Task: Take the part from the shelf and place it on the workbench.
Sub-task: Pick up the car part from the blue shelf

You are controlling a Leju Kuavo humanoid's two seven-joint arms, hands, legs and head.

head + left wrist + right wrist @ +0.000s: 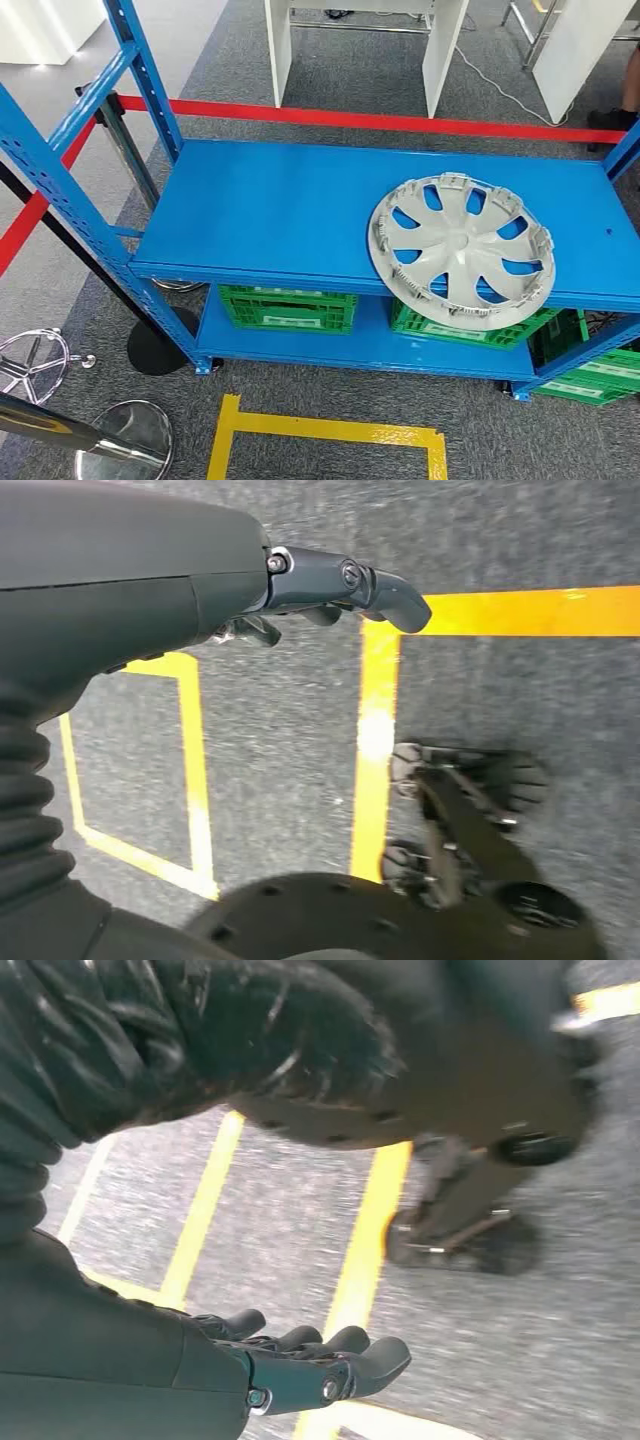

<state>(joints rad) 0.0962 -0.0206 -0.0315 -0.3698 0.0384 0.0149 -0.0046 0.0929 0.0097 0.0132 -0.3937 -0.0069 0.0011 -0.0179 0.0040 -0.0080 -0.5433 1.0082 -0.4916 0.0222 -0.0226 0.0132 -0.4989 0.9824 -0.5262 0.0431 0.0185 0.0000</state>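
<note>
While the wheel cover (pixel 462 250) lies on the blue shelf (pixel 264 215), both hands (pixel 332 585) (pixel 317 1360) hang far off — fingers apart, empty.

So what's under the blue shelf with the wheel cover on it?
Green crates sit on the lower shelf beneath the blue shelf. The wheel cover overhangs and hides part of one; their contents can't be seen.

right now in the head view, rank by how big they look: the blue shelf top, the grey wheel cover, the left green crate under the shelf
1. Blue shelf top, by far the largest.
2. Grey wheel cover.
3. Left green crate, smallest as seen, though the shelf hides part of it, so its full size is unsure.
</note>
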